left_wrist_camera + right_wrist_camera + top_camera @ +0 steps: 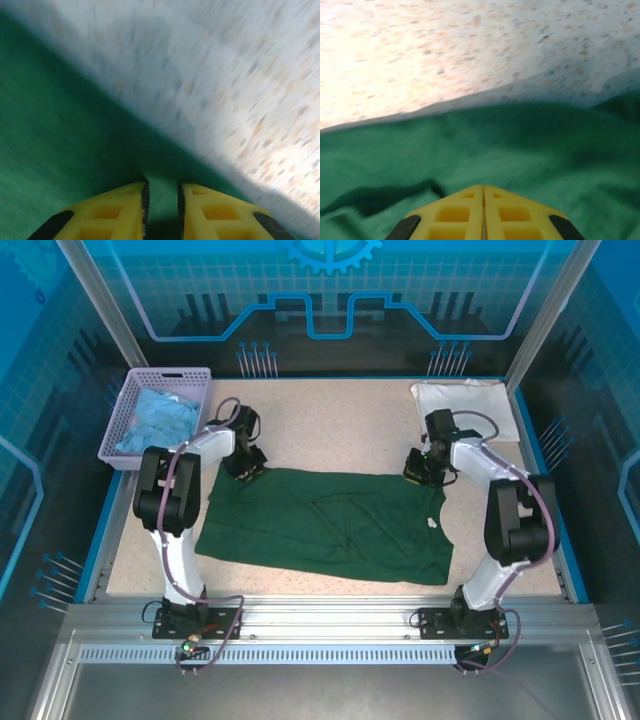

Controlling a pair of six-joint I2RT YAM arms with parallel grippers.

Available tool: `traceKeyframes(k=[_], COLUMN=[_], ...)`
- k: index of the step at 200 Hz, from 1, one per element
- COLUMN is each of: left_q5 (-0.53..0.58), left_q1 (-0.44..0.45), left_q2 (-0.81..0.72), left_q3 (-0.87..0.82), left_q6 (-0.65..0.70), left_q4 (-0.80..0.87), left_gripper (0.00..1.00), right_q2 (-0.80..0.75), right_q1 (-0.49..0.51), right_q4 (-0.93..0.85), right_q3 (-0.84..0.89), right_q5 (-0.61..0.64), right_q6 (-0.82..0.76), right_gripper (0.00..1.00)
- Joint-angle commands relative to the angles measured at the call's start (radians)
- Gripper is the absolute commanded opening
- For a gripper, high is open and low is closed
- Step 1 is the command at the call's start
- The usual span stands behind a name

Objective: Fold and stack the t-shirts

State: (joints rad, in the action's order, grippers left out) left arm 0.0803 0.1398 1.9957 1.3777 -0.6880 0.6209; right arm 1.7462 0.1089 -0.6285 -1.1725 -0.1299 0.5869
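A large dark green cloth t-shirt (320,525) lies spread flat across the middle of the speckled beige table (330,420), its small white neck label (432,523) toward 3 o'clock. A folded white cloth t-shirt (470,405) sits at the table's 1 o'clock corner. A lilac plastic basket (170,375) holding crumpled light blue cloth (155,420) stands at 10 o'clock. The left gripper (245,468) is down at the green shirt's 10 o'clock corner, its yellow fingers (125,210) narrowly apart with green cloth showing in the gap; whether it is pinched cannot be told. The right gripper (420,472) is at the shirt's 1 o'clock edge, fingers pressed together over the fabric.
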Motion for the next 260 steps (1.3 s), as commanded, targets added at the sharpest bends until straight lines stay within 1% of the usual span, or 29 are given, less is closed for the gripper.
traceKeyframes(k=[1,12,44,54,59,67,71,79,82,85,92,113,133,152,163,178,186,195,215,226,240,260], left_q5=[0.173,0.214,0.303,0.308,0.313,0.324,0.327,0.331,0.334,0.339,0.345,0.324,0.255,0.231,0.209,0.121,0.046,-0.041,-0.231,-0.309,-0.361,-0.367], left_q1=[-0.012,-0.021,-0.056,-0.065,-0.069,-0.073,-0.075,-0.079,-0.08,-0.081,-0.085,-0.09,-0.074,-0.023,0.015,0.078,0.116,0.162,0.255,0.306,0.342,0.359], left_q2=[0.035,0.043,0.062,0.064,0.066,0.067,0.068,0.068,0.068,0.068,0.065,0.058,0.016,-0.054,-0.085,-0.116,-0.124,-0.126,-0.088,-0.052,0.005,0.071], left_q3=[0.031,0.041,0.063,0.062,0.065,0.072,0.075,0.081,0.083,0.085,0.091,0.121,0.154,0.174,0.193,0.199,0.19,0.18,0.175,0.184,0.211,0.242], left_q6=[0.036,0.039,0.02,0.02,0.02,0.02,0.02,0.022,0.021,0.019,0.019,0.023,0.038,0.072,0.085,0.102,0.101,0.095,0.049,0.028,0.005,-0.012], left_q4=[0.022,0.026,0.045,0.04,0.042,0.049,0.05,0.051,0.054,0.055,0.06,0.068,0.071,0.061,0.074,0.071,0.051,0.02,-0.041,-0.084,-0.112,-0.131], left_gripper=[0.27,0.28,0.28,0.28,0.28,0.28,0.28,0.28,0.28,0.28,0.29,0.29,0.31,0.38,0.43,0.52,0.58,0.62,0.62,0.62,0.6,0.58], right_q2=[0.072,0.099,0.167,0.177,0.18,0.18,0.179,0.176,0.172,0.167,0.158,0.106,0.03,-0.052,-0.099,-0.148,-0.168,-0.185,-0.195,-0.181,-0.141,-0.064], right_q1=[-0.065,-0.106,-0.164,-0.181,-0.191,-0.201,-0.207,-0.218,-0.222,-0.23,-0.24,-0.257,-0.234,-0.199,-0.172,-0.127,-0.102,-0.069,0.0,0.03,0.055,0.064], right_q4=[-0.041,-0.017,-0.007,0.008,0.016,0.023,0.025,0.028,0.03,0.035,0.051,0.113,0.128,0.145,0.15,0.144,0.138,0.135,0.117,0.115,0.093,0.067], right_q3=[-0.017,-0.009,-0.042,-0.038,-0.036,-0.032,-0.031,-0.028,-0.024,-0.019,-0.006,0.033,0.05,0.088,0.119,0.161,0.181,0.204,0.222,0.214,0.177,0.105], right_q5=[0.041,-0.002,-0.011,-0.035,-0.049,-0.054,-0.053,-0.051,-0.051,-0.054,-0.063,-0.116,-0.105,-0.087,-0.085,-0.079,-0.079,-0.081,-0.079,-0.086,-0.091,-0.101], right_q6=[0.04,0.063,0.097,0.108,0.117,0.127,0.131,0.14,0.145,0.151,0.16,0.177,0.156,0.125,0.106,0.078,0.066,0.055,0.034,0.022,0.01,-0.001], right_gripper=[0.12,0.14,0.2,0.22,0.25,0.27,0.3,0.31,0.31,0.34,0.35,0.41,0.48,0.53,0.55,0.56,0.56,0.56,0.56,0.56,0.55,0.54])
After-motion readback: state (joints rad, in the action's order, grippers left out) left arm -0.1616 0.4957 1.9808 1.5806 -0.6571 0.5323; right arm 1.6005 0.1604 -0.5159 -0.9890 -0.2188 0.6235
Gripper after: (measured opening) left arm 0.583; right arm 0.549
